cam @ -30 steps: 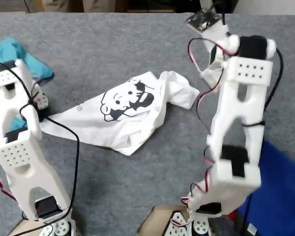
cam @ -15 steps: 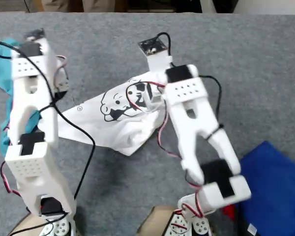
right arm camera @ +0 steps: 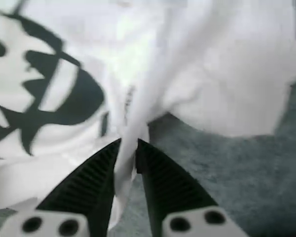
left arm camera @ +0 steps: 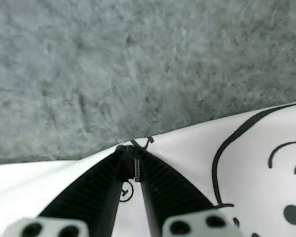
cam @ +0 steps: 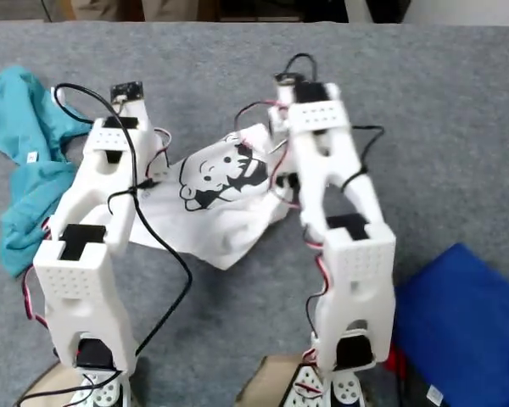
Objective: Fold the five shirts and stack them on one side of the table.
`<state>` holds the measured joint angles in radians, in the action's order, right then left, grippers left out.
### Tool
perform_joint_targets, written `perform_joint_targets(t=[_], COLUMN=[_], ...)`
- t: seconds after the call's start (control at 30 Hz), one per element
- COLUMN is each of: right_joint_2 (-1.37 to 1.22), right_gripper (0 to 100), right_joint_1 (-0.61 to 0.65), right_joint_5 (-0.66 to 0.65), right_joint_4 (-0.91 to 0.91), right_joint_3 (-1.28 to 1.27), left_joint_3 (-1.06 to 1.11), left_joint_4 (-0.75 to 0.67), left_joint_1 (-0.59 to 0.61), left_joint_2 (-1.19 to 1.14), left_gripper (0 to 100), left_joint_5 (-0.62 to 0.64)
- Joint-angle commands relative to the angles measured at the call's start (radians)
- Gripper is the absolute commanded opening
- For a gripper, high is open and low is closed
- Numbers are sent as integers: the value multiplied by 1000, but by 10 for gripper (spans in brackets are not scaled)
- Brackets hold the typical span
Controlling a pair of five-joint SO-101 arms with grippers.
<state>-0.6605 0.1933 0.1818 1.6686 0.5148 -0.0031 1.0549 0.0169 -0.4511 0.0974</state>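
Observation:
A white shirt (cam: 208,212) with a black cartoon print lies crumpled in the middle of the grey table. My left gripper (cam: 158,167) is at the shirt's left edge. In the left wrist view it (left arm camera: 134,160) is shut on the white shirt's (left arm camera: 246,148) hem. My right gripper (cam: 276,148) is over the shirt's right side. In the right wrist view it (right arm camera: 129,148) is shut on a bunched fold of the white shirt (right arm camera: 212,74). A teal shirt (cam: 25,170) lies crumpled at the far left. A blue shirt (cam: 467,326) lies at the near right.
The table (cam: 458,127) is covered in grey felt. Both arm bases (cam: 93,373) stand at the near edge, with loose black cables (cam: 165,246) hanging over the white shirt. Bare felt lies at the back right.
Both arms have swung inward over the white shirt, the left from beside the teal shirt, the right from the far right. The shirt's left corner and right sleeve are now mostly hidden by the arms.

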Motion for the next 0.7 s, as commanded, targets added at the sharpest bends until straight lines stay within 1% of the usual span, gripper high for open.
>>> perform_joint_targets(t=[0.0, 0.1, 0.17, 0.3, 0.4, 0.57, 0.67], right_joint_2=[-2, 19, 58, 188, 309, 509, 598], right_gripper=[6, 6, 6, 6, 6, 6, 6], right_joint_1=[-91, -163, -208, -291, -367, -515, -602], right_joint_5=[-71, -133, -184, -285, -362, -529, -634], right_joint_4=[110, 118, 118, 117, 114, 112, 112], right_joint_3=[122, 117, 68, -133, -300, -522, -619], left_joint_3=[48, 57, 63, 63, 54, 98, 163], left_joint_4=[-57, -48, -28, 40, 118, 221, 242], left_joint_1=[-26, -26, -23, -18, -21, -57, -61], left_joint_2=[13, 16, 19, 24, 25, 47, 67], left_gripper=[19, 19, 19, 19, 19, 19, 19], left_joint_5=[11, 11, 9, 8, 5, -66, -138])
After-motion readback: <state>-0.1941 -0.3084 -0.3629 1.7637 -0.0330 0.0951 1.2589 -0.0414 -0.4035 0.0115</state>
